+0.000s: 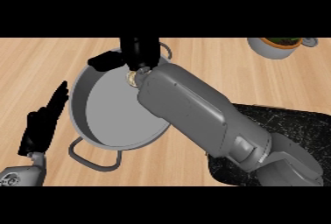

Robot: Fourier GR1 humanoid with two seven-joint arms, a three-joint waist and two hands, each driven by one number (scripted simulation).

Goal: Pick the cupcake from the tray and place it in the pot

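My right forearm reaches from the lower right across the grey pot (110, 118), and my right hand (132, 54) hangs over the pot's far rim with its fingers curled. A small tan piece of the cupcake (131, 78) shows just under the hand, mostly hidden by the fingers and wrist. The dark speckled tray (291, 120) lies at the right, partly under the forearm. At the left edge, beside the pot, my left hand (42, 122) rests open with its fingers up.
The pot has a loop handle (90, 159) at its near side and another at the far rim. A potted plant in a white pot stands at the back right. Bare wooden counter lies to the left and at the back.
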